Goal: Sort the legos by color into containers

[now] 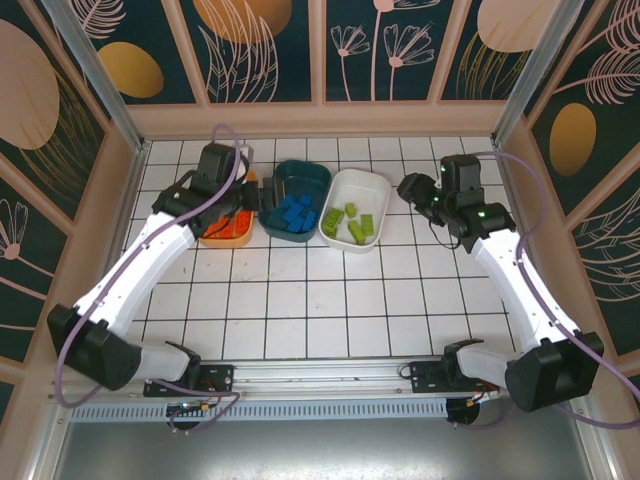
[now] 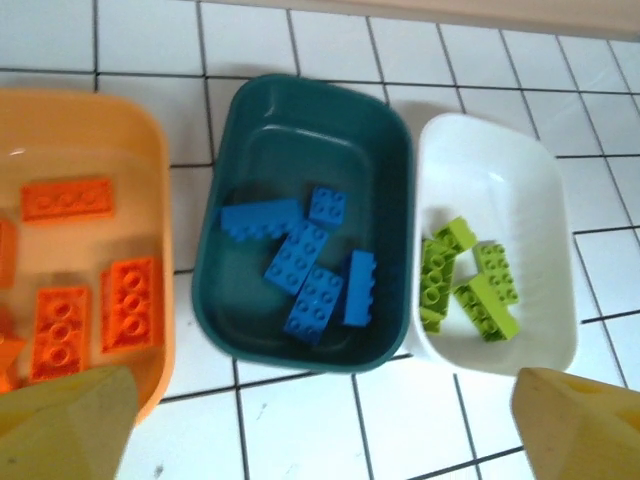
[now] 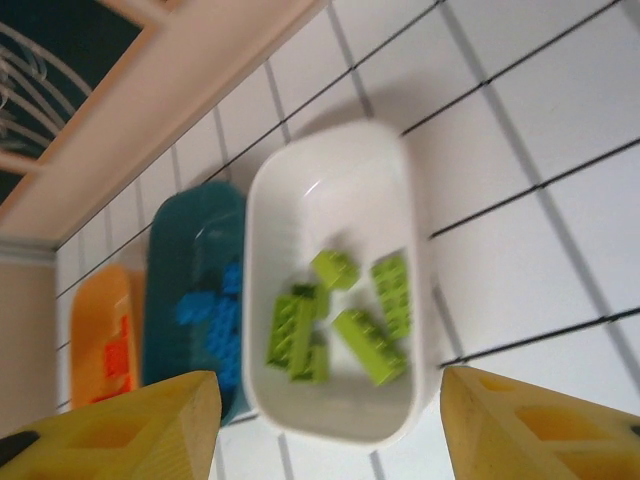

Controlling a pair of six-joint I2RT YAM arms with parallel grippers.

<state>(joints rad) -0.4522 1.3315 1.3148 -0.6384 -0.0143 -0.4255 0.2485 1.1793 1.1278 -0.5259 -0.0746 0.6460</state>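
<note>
Left gripper [image 2: 320, 405] is hanging open wide, jaws spread far apart, gripping nothing. It is hovering over the near edge of the trays. The teal tray [image 2: 300, 110] is sitting straight ahead of it, between the jaws. Five blue bricks [image 2: 300, 255] are lying in that tray, bunched toward the gripper's side, some touching and overlapping. The orange tray [image 2: 150, 135] is sitting ahead and off to the gripper's left, just beside the teal one, its near corner running under the left jaw. Orange bricks [image 2: 67, 198] are lying flat in it, hollow undersides up, three showing clearly and more cut by the frame edge. The white tray [image 2: 500, 160] is sitting ahead and to the gripper's right, touching the teal tray's side. Green bricks [image 2: 470, 285] are lying in it in a loose cluster, roughly four or five; exact count is hard to tell.

Right gripper [image 3: 330, 425] is hanging partly open, holding nothing. The white tray is lying directly ahead of it between the jaws, with the green bricks in the half nearer the gripper. The teal and orange trays are lying beyond it to the gripper's left, blurred.

All three trays are resting in a row on the tiled table [image 1: 330, 290]; no bricks are lying loose on the tiles around either gripper.
</note>
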